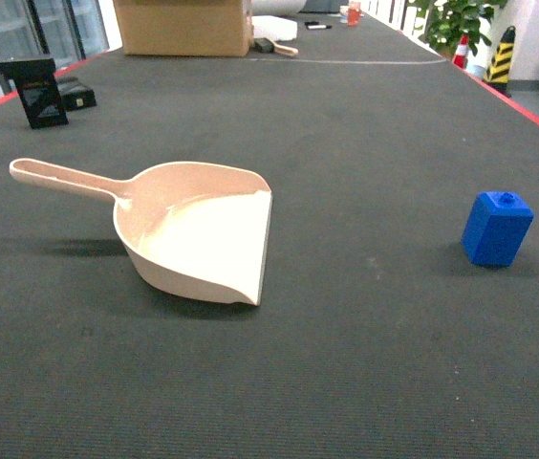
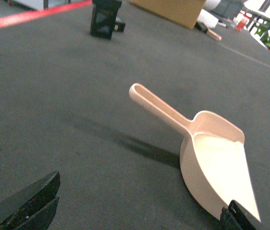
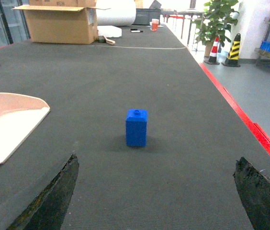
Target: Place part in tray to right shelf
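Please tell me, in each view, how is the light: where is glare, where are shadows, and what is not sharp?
Head view: the scoop is washed out inside by glare; soft shadow lies under its handle. Left wrist view: strong shadow lies left of the scoop; the jaws at the bottom corners are blurred. Right wrist view: the blue block is sharp, with a faint shadow; both jaws are blurred.

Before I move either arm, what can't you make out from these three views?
- Right shelf: right wrist view's right edge cuts off part of it.
- Left gripper: left wrist view's bottom edge cuts off all but the finger tips.
- Right gripper: the right wrist view shows only its two fingers, spread wide.
- Part: far side hidden; absent from the left wrist view.
- Tray: right wrist view crops off its handle.
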Motion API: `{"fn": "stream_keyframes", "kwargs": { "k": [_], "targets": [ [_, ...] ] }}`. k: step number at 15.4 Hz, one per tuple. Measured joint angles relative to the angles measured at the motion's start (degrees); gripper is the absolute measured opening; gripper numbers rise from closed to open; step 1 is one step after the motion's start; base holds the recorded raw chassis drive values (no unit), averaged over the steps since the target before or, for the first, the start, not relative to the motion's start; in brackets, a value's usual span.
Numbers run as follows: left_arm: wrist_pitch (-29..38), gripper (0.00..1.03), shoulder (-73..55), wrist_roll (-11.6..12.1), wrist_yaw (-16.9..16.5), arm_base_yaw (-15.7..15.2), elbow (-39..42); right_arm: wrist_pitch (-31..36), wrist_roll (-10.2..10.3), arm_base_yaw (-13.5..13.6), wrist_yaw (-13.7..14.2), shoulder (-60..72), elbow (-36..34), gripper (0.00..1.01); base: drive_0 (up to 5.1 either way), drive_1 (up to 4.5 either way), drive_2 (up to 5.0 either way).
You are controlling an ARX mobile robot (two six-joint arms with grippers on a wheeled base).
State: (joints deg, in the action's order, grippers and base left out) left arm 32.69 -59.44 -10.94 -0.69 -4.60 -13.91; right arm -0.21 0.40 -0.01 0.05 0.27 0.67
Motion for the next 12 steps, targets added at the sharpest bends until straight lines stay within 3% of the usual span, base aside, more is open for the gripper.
{"fn": "stream_keyframes", "kwargs": {
  "k": [4, 5, 8, 12],
  "targets": [
    [11.3, 0.98, -23.3, -15.2, -1.1, 1.2, -7.3, 0.0, 0.0, 0.0, 0.0, 0.0, 0.0, 0.98, 0.0, 0.0, 0.0],
    [14.8, 0.98, -29.9, -20.7, -1.1, 1.9, -10.4, 0.0, 0.0, 0.0, 0.0, 0.0, 0.0, 0.98, 0.0, 0.0, 0.0],
    [18.5, 0.98, -41.3, -31.4, -0.8, 3.0, -17.9, 0.0, 0.0, 0.0, 0.0, 0.0, 0.0, 0.98, 0.0, 0.0, 0.0],
    [18.5, 0.98, -52.0, -37.7, 0.1, 3.4, -29.7, 0.0, 0.0, 0.0, 0.0, 0.0, 0.0, 0.98, 0.0, 0.0, 0.0]
  ]
}}
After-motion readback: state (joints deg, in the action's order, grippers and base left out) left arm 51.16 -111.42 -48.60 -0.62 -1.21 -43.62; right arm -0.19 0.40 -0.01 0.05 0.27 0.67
